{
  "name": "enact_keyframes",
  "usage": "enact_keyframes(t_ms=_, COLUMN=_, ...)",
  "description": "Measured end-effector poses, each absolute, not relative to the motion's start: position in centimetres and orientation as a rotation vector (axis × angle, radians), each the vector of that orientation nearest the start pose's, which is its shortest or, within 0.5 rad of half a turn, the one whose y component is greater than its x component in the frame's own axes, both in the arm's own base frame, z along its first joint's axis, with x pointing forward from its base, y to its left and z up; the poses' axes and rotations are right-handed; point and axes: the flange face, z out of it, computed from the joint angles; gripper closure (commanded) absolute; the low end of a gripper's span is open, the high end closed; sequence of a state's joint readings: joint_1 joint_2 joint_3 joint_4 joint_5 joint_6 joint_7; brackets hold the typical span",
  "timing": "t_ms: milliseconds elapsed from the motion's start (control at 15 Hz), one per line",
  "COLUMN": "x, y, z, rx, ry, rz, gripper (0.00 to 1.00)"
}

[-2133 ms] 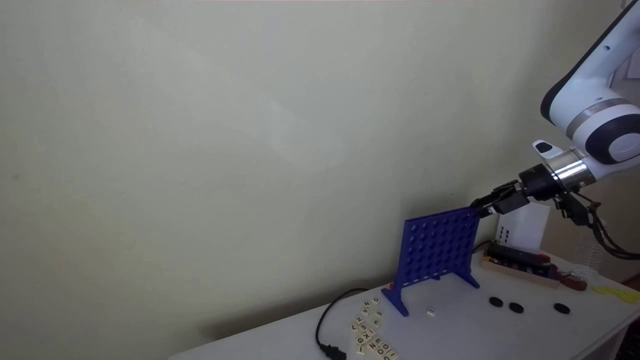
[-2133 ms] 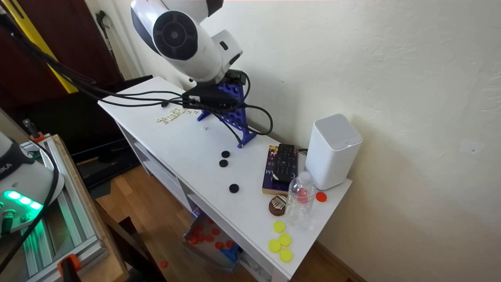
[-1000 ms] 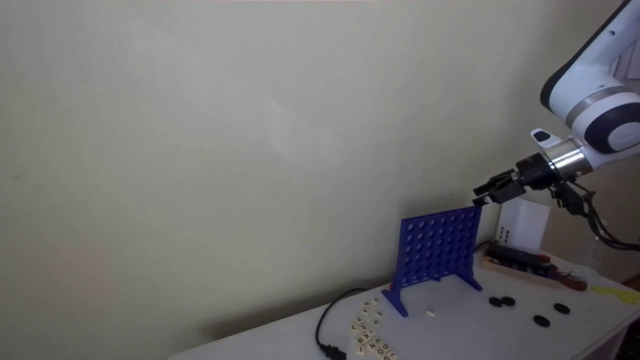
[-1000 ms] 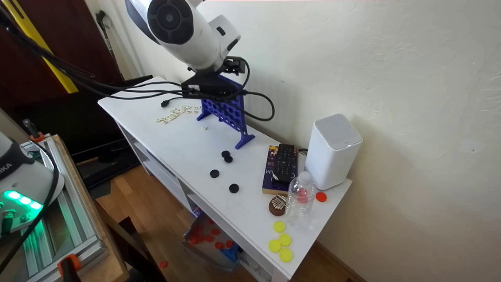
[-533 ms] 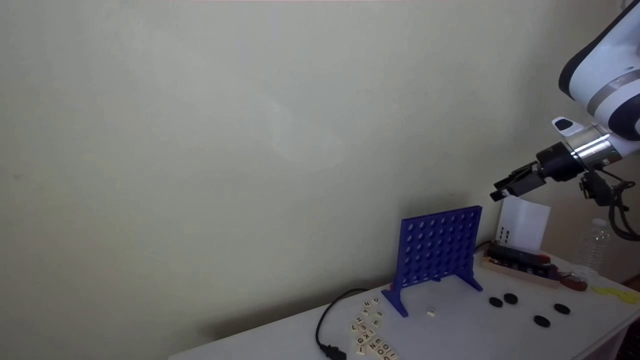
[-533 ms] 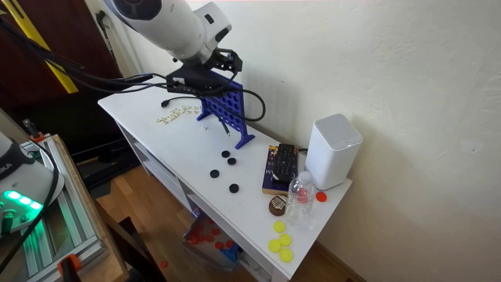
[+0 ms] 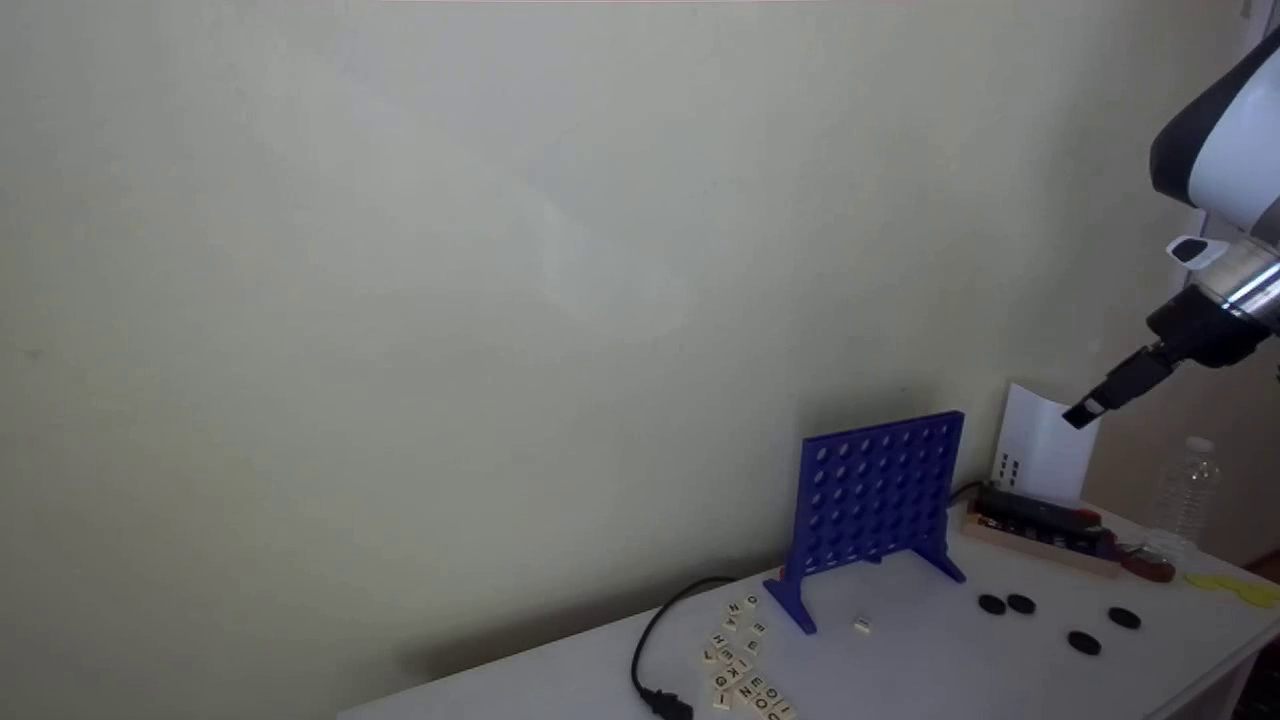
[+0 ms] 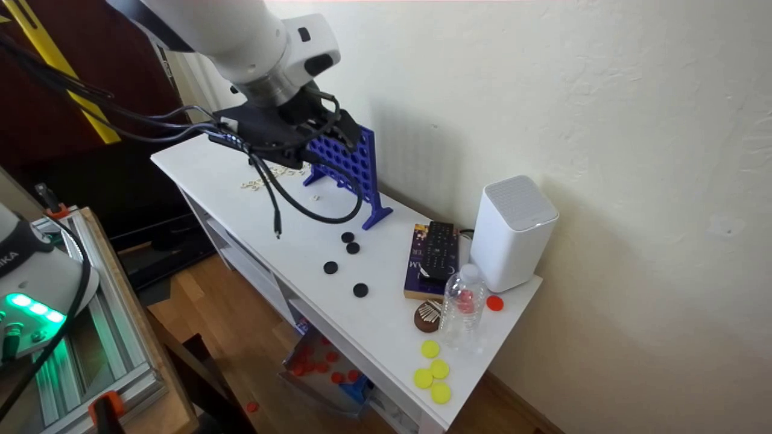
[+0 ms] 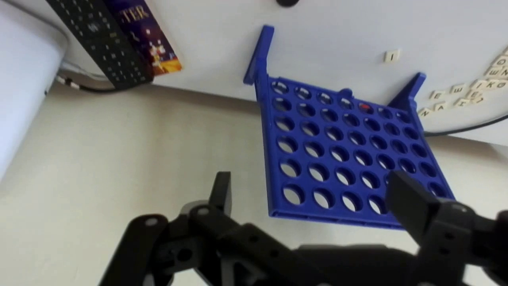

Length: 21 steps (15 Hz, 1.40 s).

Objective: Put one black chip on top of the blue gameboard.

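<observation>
The blue gameboard (image 7: 880, 490) stands upright on its feet, its holes see-through; a red spot shows through one hole in the wrist view. Several black chips lie flat on the white table, among them a near black chip (image 7: 1084, 643), a right-hand black chip (image 7: 1124, 617) and a pair of which one black chip (image 8: 347, 237) is nearest the board. My gripper (image 9: 315, 194) is spread wide with nothing between its fingers (image 9: 220, 192). In an exterior view the gripper (image 7: 1080, 414) hangs in the air beyond the board's right end, apart from it; elsewhere its own body hides the fingertips.
A white box-shaped device (image 8: 515, 235), a book with a black remote (image 8: 439, 250) on it, a clear bottle (image 8: 464, 307) and several yellow chips (image 8: 440, 393) stand or lie beyond the black chips. Letter tiles (image 7: 740, 670) and a cable (image 7: 648, 640) lie past the board.
From the gameboard's top corner my gripper has lifted off and drawn back to the right, turning. One more black chip has come to lie on the table, and another has shifted. The board sits straighter.
</observation>
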<state>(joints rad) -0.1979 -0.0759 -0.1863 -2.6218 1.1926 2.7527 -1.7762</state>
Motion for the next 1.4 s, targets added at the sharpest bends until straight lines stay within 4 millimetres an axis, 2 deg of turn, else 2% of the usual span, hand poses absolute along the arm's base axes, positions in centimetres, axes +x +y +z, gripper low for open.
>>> enact_keyframes(t_ms=333, x=36.6, y=-22.1, z=26.5, rx=-2.974, ry=-0.326, rz=-0.559, gripper=0.0)
enact_keyframes(t_ms=667, x=36.4, y=-23.8, z=23.3, rx=-3.002, ry=-0.335, rz=-0.184, gripper=0.0)
enact_keyframes(t_ms=1067, x=39.2, y=-23.4, z=21.0, rx=-2.995, ry=-0.348, rz=0.189, gripper=0.0)
enact_keyframes(t_ms=1400, x=42.1, y=-20.8, z=17.4, rx=-3.06, ry=-0.283, rz=0.394, gripper=0.0)
